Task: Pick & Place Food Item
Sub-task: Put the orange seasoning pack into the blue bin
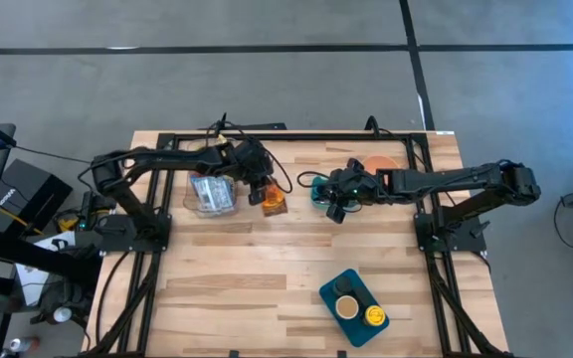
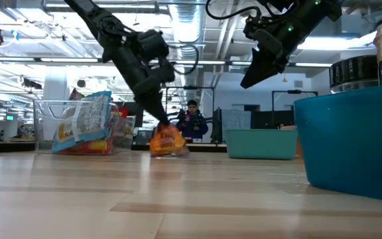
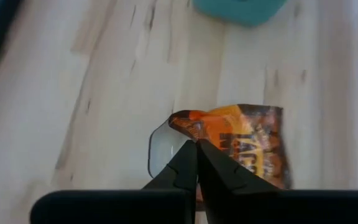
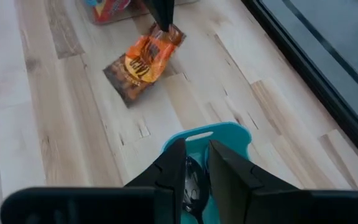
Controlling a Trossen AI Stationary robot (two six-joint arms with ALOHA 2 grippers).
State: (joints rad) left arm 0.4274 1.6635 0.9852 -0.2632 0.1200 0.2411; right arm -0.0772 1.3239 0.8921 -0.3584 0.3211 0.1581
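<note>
— Item one, please: what does each view give me that the others do not?

— High view: I see both arms over the wooden surface (image 1: 267,268). My left tool (image 1: 267,192) sits at the orange snack packet (image 1: 274,204), just beside a clear bin (image 1: 210,192) of packets. My right tool (image 1: 336,204) is over a small teal tray (image 1: 318,189). A blue tray (image 1: 351,298) with round containers lies near the front edge, well apart. Low view alone shows the packet (image 2: 166,141) resting on the surface, the left tool (image 2: 161,119) slanting down onto its top, the right tool (image 2: 254,76) raised, and a person (image 2: 191,119) far behind.

— Item two: tool states?

— Left wrist view: fingers pressed together, pinching the packet's upper edge (image 3: 194,127). Right wrist view: fingers slightly apart, holding nothing, above the teal tray (image 4: 219,140).

— Item three: the packet's look?

— Orange crinkled foil, dark printed panel, clear film along one edge; it stands tilted, between bin and teal tray.
</note>
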